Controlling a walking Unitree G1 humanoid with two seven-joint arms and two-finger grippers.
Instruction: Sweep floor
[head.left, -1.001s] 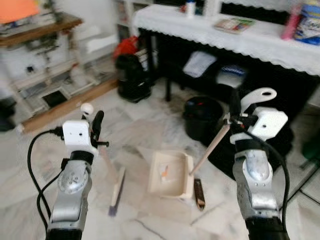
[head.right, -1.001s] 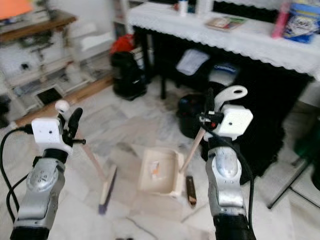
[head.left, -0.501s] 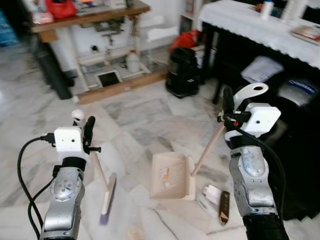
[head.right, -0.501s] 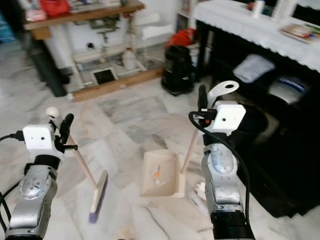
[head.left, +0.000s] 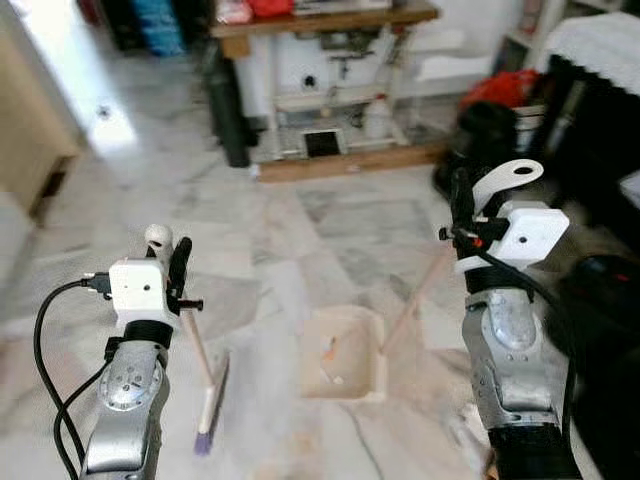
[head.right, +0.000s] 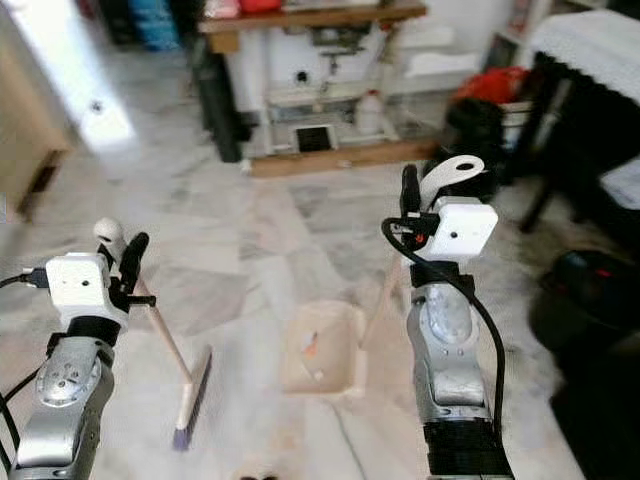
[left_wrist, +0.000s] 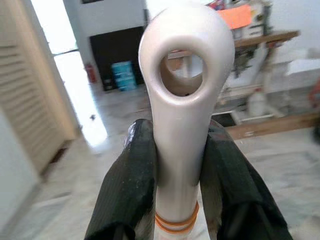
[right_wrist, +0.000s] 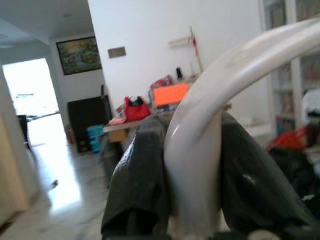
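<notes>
Left gripper (left_wrist: 177, 175) clenched on broom (head.left: 205, 375) handle | right gripper (right_wrist: 192, 170) grasping dustpan (head.left: 342, 352) handle | marble floor (head.left: 300, 230) open ahead

light: bright daylight from doorway | glare: pale marble floor (head.left: 95, 125) blown out upper left | blur: soft overall | shade: dark at right edge

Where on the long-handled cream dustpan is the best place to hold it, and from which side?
Grip the looped upper end of the long-handled cream dustpan, fingers on either side of the stem just below the loop. The handle slants up toward the robot's right, where the right gripper clamps it.
</notes>
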